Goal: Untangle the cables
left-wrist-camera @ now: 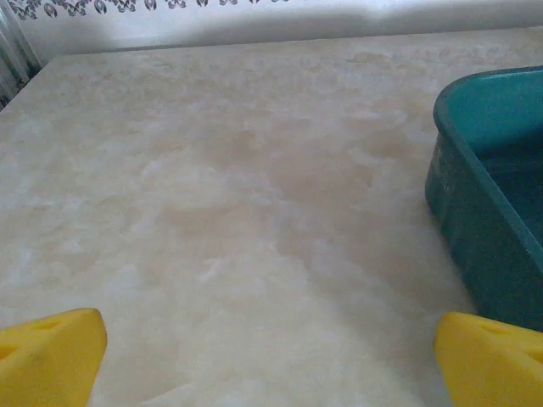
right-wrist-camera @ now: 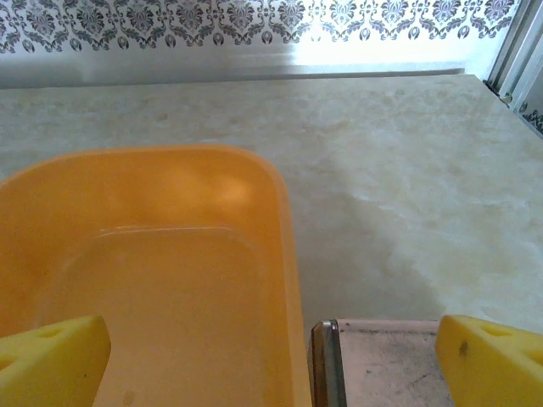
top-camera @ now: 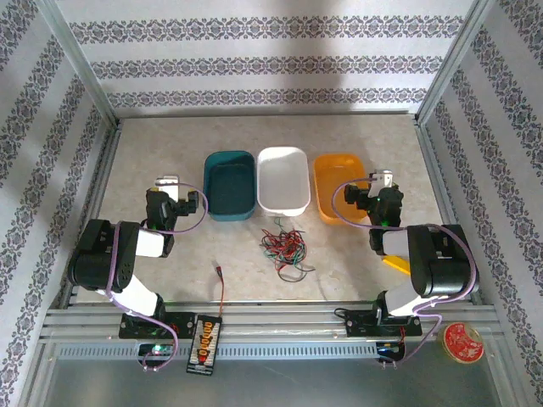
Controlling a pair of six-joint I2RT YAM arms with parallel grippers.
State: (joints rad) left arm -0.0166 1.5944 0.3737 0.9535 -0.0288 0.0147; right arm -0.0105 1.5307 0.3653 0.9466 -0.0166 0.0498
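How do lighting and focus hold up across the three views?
Top external: evenly lit, sharp, though the cables are small and their strands merge. Left wrist: soft overall, yellow fingertips blurred, teal bin rim hazy. Right wrist: glare washes out the back wall; orange bin soft.

The 2 black-and-white jointed arms sit folded, elbows back near their bases. The left arm [top-camera: 109, 254] has its bulky black shoulder low on the left, a white forearm reaching forward and inward, and a black wrist turned up to the left gripper [top-camera: 167, 181]. In the left wrist view its 2 yellow fingertips [left-wrist-camera: 51, 356] stand far apart at the bottom corners, the jaws wide. The right arm [top-camera: 437, 263] mirrors this pose, its right gripper [top-camera: 383, 181] pointing away from the base; its 2 yellow fingertips [right-wrist-camera: 492, 360] are spread equally wide.
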